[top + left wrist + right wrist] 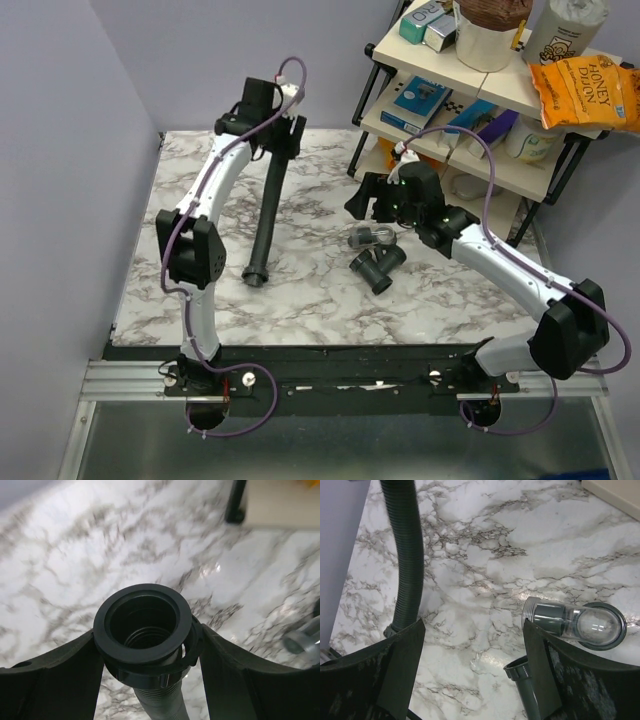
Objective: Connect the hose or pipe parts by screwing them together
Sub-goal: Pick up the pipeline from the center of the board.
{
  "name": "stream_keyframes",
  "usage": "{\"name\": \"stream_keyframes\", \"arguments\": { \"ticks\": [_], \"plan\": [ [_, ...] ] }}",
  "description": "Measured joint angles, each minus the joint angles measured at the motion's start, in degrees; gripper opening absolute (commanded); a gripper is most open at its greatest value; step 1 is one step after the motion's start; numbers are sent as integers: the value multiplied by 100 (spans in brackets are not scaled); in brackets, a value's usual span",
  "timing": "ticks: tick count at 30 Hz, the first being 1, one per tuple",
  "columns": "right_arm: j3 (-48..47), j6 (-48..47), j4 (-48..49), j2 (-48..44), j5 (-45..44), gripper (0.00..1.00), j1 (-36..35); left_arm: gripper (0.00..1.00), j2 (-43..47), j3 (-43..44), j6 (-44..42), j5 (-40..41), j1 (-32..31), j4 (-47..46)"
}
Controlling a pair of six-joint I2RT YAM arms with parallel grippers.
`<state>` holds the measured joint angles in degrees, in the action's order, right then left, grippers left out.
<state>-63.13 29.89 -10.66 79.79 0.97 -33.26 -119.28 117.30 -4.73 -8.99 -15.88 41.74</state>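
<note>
My left hand (147, 635) grips ribbed hose (268, 215) by its collar nut (145, 591), upper left of top view, lower end on desk (310, 290) | my right hand (473, 626) wide above Y-fitting (378, 265), centre | nothing joined yet; mating, threading left

R gripper (474, 630) jaws wide apart over marble tabletop (485, 540); black ribbed flexible hose (409, 555) at left, grey/clear threaded plastic end piece (570, 624) lying flat at right.
</note>
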Motion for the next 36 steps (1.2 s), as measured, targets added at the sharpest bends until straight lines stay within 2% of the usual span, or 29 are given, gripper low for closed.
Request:
{"name": "stream_keyframes", "arguments": {
  "ticks": [3,7,10,14,19,23,30,36],
  "plan": [
    [0,-90,35,-146,-2,87,0,0,529,479,-111,-321,0,122],
    [-17,-310,57,-446,-2,87,0,0,2052,-52,-415,-1226,0,-68],
    [-103,-452,68,-643,-2,85,0,0,3541,-1182,-586,-1912,2,-673],
    [-254,-693,81,-925,2,84,0,0,5171,-2896,-632,-3344,120,-1652],
    [-302,-949,98,-1320,22,84,0,0,6500,-5136,46,-4955,356,-3279],
    [-267,-1054,116,-1445,138,84,0,0,6627,-5742,560,-5672,352,-3939],
    [-203,-1191,107,-1543,315,83,0,0,6935,-6677,1508,-6083,356,-5372],
    [-133,-1294,-90,-1405,-13,84,0,0,6937,-6951,2472,-6234,350,-6585]
  ]
}}
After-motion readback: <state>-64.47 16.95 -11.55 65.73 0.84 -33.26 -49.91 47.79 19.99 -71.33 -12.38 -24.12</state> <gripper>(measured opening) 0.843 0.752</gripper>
